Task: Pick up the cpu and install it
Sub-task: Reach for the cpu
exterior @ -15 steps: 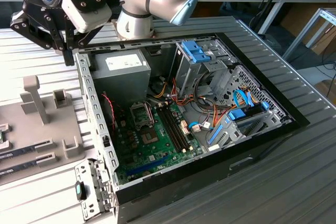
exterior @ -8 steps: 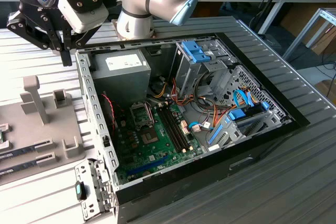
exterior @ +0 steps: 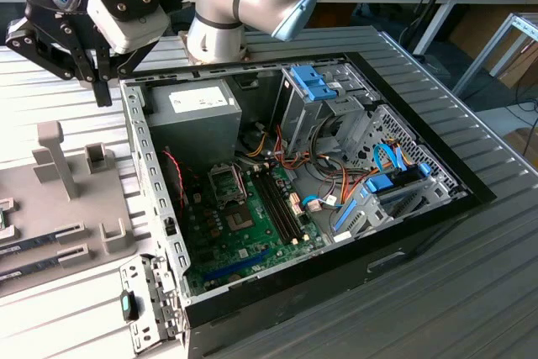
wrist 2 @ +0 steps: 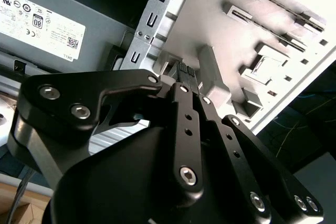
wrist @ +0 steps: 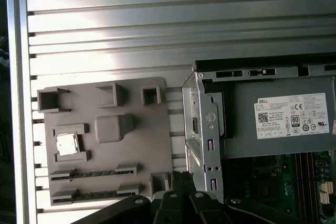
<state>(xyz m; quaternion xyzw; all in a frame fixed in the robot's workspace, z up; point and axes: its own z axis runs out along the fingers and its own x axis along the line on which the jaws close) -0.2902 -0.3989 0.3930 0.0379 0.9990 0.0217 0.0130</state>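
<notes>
The cpu (wrist: 66,144), a small square chip with a dull silver top, lies flat in a recess of the grey fixture plate (wrist: 107,153) beside the computer case. My black gripper (exterior: 102,83) hangs above the table at the case's far corner, on the exterior view's left. Its fingers stand together, holding nothing, as the gripper (wrist 2: 185,74) (wrist: 181,178) appears in both wrist views. It is well apart from the cpu. Inside the open case, the motherboard (exterior: 248,229) carries the cpu socket (exterior: 225,182) with its frame.
The grey power supply (exterior: 189,111) fills the case's far corner next to the socket. Long memory sticks (wrist: 89,174) lie in fixture slots near the cpu. Upright pegs (exterior: 52,157) rise from the fixture. Drive cages and cables (exterior: 353,174) crowd the case's right half.
</notes>
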